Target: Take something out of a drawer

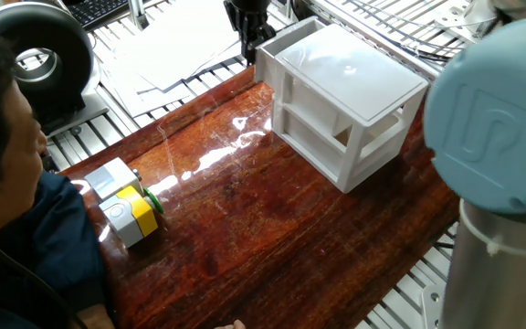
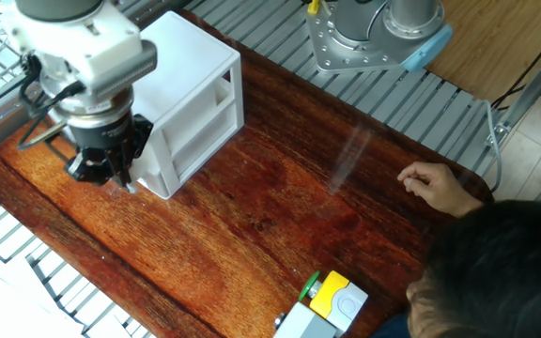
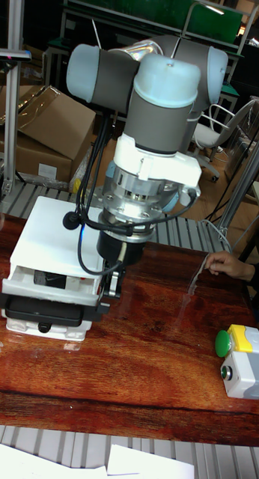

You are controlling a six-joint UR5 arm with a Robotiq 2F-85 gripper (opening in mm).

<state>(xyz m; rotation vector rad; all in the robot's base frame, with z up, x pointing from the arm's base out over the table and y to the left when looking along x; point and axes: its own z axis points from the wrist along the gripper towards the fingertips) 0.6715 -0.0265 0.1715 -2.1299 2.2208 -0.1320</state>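
Note:
The white two-tier cabinet (image 1: pixel 354 82) (image 2: pixel 191 66) (image 3: pixel 51 232) stands on the red-brown table. Its upper drawer (image 1: pixel 279 44) (image 3: pixel 47 293) is slid partly out at the end facing my gripper. The emptied part of the upper tier shows the table through it. My gripper (image 1: pixel 249 46) (image 2: pixel 120 178) (image 3: pixel 112 288) is at the drawer's front corner, fingers close together on its edge. In the tall fixed view something dark lies in the drawer, but I cannot tell that it is the something. The other two views hide the drawer's inside.
A grey-and-yellow block with a green knob (image 1: pixel 128 206) (image 2: pixel 332 300) (image 3: pixel 242 359) sits near the person's side of the table. A person (image 1: pixel 7 183) leans in there, hand (image 2: pixel 435 183) (image 3: pixel 223 263) resting on the table. Papers (image 1: pixel 172 50) and a black round device (image 1: pixel 39 59) lie beyond the edge.

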